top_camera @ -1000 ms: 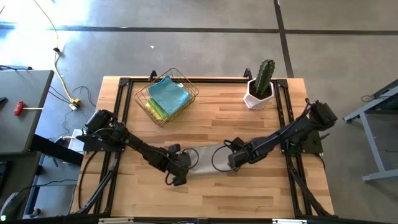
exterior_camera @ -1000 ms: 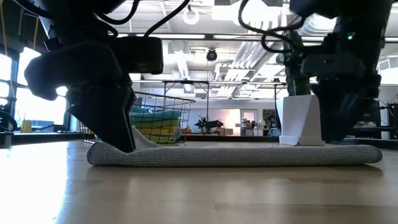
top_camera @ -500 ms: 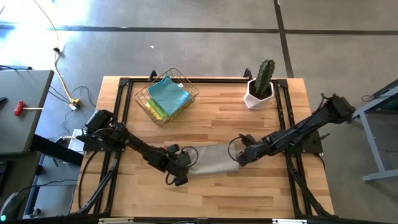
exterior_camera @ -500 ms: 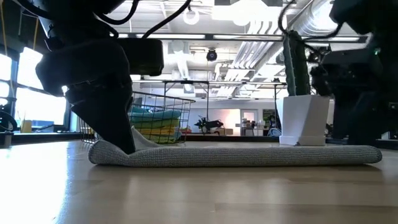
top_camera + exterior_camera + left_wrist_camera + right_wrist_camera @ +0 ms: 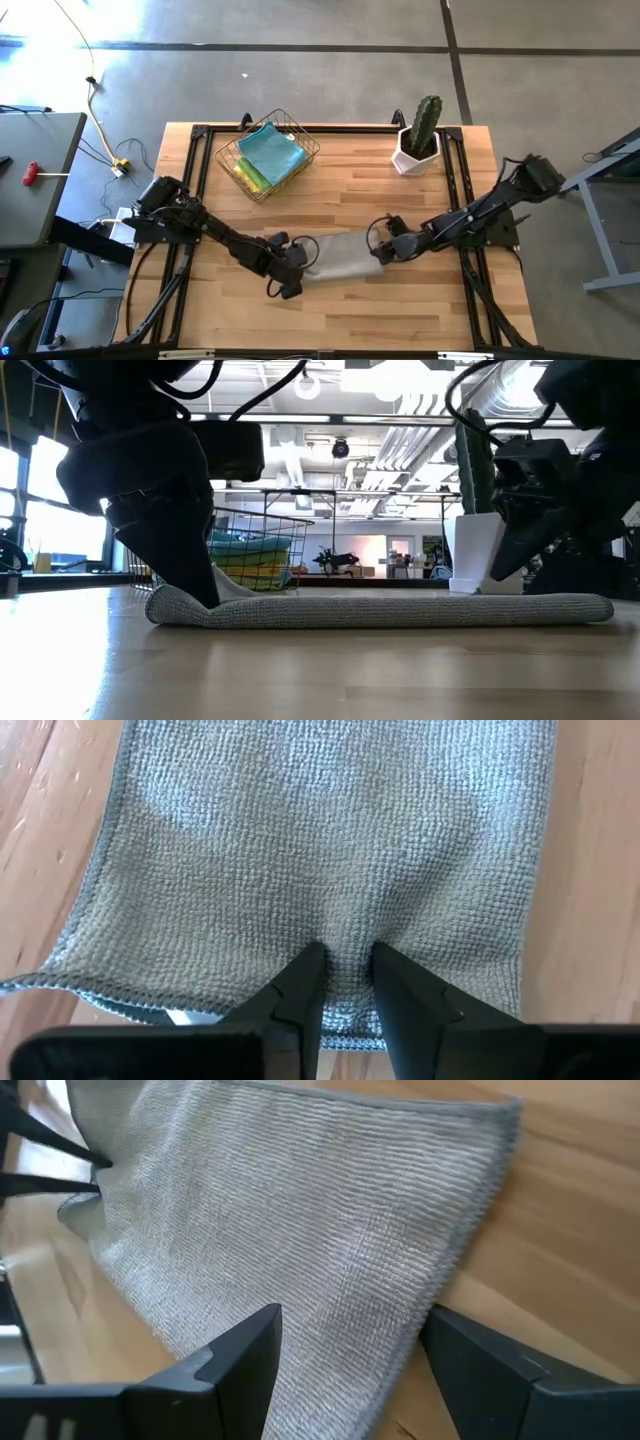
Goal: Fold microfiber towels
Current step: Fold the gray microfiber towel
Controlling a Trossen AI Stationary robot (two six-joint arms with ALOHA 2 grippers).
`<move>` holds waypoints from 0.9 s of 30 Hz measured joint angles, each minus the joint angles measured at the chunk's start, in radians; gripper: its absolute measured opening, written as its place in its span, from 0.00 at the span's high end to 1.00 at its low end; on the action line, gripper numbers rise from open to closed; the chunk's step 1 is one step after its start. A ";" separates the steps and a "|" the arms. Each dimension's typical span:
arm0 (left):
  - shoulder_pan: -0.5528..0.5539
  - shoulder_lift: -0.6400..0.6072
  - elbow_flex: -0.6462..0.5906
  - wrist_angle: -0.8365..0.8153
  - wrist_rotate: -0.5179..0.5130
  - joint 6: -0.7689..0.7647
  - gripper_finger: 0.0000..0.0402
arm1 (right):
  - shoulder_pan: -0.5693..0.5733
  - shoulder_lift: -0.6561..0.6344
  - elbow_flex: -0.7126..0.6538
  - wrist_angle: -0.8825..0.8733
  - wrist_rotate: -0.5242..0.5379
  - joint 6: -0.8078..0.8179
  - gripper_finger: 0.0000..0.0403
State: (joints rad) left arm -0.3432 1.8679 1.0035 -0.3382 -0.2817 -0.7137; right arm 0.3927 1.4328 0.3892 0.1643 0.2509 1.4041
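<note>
A grey microfiber towel (image 5: 345,258) lies folded flat in a long strip across the middle of the table (image 5: 400,200); it shows in the low view too (image 5: 380,610). My left gripper (image 5: 297,264) stands at the towel's left end, shut on it (image 5: 347,970). My right gripper (image 5: 383,250) hangs open just over the towel's right end (image 5: 400,1270). Its fingers (image 5: 240,1355) straddle the towel's edge and touch nothing that I can see. Blue, green and yellow towels lie in a wire basket (image 5: 267,155). My left gripper pinches a small pucker of the grey towel's top surface (image 5: 346,952) between its two fingers, close to the towel's left end. The fingers slant down from the table's left side. The towel stays on the table, slightly raised beside the fingers (image 5: 222,586); how many layers, I cannot tell.
The wire basket stands at the far left of the table. A cactus in a white pot (image 5: 418,140) stands at the far right. Black frame rails (image 5: 190,180) run along the table's sides. Bare wood lies in front of the towel (image 5: 350,310).
My right gripper has drawn back along the towel toward the table's right edge, sunk lower and tipped its fingers to a flatter slant, staying open. The towel has not moved.
</note>
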 joint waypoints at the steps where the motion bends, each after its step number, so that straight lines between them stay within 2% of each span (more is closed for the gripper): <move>1: 0.000 0.000 0.000 0.002 0.000 0.007 0.81 | 0.000 0.008 0.011 -0.002 0.003 -0.013 0.41; 7: 0.000 0.001 0.000 0.006 -0.014 0.028 0.81 | 0.000 0.051 0.068 -0.008 0.005 -0.065 0.41; 10: 0.000 0.001 0.000 0.006 -0.016 0.028 0.81 | 0.000 0.067 0.083 -0.009 0.004 -0.077 0.45; 15: 0.000 0.001 0.000 0.004 -0.018 0.036 0.81 | -0.001 0.075 0.087 -0.016 0.003 -0.070 0.62; 21: 0.000 -0.007 0.000 0.001 -0.018 0.090 0.81 | 0.000 0.075 0.087 -0.033 -0.001 -0.080 0.94; 23: 0.000 -0.014 -0.001 -0.006 -0.018 0.104 0.81 | -0.001 0.075 0.088 -0.040 -0.020 -0.099 0.98; 27: 0.000 -0.051 -0.004 -0.027 -0.023 0.132 0.81 | -0.009 0.073 0.089 -0.076 -0.046 -0.077 0.97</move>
State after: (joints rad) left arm -0.3428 1.8172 0.9999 -0.3655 -0.3046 -0.5813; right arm 0.3838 1.5056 0.4783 0.0885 0.2051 1.3270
